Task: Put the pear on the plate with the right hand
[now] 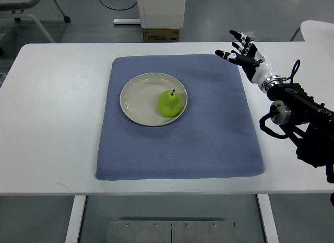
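We see the green pear (170, 103) upright on the right side of the cream plate (136, 99), which sits on the blue mat (209, 133) covering the white bench (52, 123). Our right robot hand (244, 50) hovers past the mat's far right corner, fingers spread, holding nothing.

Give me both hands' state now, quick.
Right hand: open, fingers spread, holding nothing; the pear sits on the plate.
Left hand: not in view.
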